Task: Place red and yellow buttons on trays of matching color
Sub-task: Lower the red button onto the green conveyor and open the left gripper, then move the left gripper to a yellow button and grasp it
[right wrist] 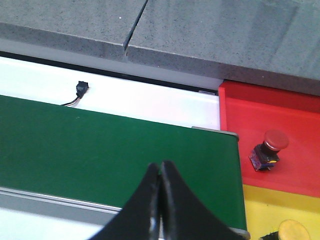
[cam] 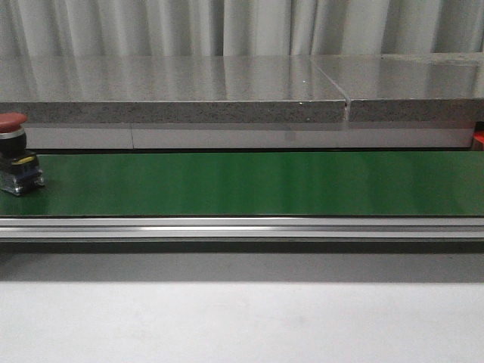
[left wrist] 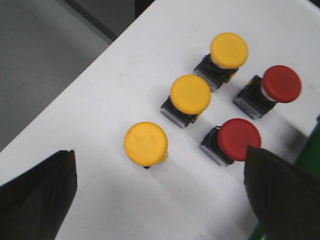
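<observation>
Buttons clustered on white bench [left wrist: 100,100] beyond left tool [left wrist: 160,192], spread wide, gripping nothing: three yellow buttons [left wrist: 190,94], two red buttons [left wrist: 238,139]; nearest yellow just ahead of fingers [left wrist: 35,195]; right tool [right wrist: 160,200] pinched closed, empty, above green belt [right wrist: 100,145]; red button [right wrist: 270,149] upright on red tray [right wrist: 280,110], apart; another red button [cam: 13,155] at belt's left end.

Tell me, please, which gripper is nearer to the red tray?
The right. The right gripper hangs shut above the green belt, beside the red tray. The left gripper is open over loose buttons on a white surface, no tray in its view.
</observation>
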Motion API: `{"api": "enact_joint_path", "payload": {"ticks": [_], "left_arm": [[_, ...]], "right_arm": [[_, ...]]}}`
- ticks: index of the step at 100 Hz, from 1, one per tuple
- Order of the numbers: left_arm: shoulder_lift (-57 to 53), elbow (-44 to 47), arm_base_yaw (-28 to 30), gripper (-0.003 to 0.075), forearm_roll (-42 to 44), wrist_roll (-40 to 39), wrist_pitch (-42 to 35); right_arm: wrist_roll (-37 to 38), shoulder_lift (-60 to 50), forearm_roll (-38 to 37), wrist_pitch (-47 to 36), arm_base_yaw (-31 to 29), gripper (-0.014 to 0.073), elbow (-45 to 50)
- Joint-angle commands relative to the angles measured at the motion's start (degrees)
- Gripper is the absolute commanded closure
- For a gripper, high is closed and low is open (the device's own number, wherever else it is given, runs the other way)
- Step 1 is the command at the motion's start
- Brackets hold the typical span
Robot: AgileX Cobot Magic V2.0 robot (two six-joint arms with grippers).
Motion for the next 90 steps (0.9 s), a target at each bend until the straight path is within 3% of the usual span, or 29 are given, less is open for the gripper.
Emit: {"api": "enact_joint_path", "payload": {"ticks": [1, 90], "left_arm": [[0.24, -1.32, 1.17, 0.0059, -0.01, -0.62, -3.94], [17.19, -1.32, 1.55, 0.0059, -1.31, -0.62, -12.9]], "right_arm": [[-0.7, 0.11, 0.12, -3.99, 0.11, 0.0662, -1.3], [-0.7, 0.11, 0.12, -3.99, 0.11, 0.0662, -1.3]]}}
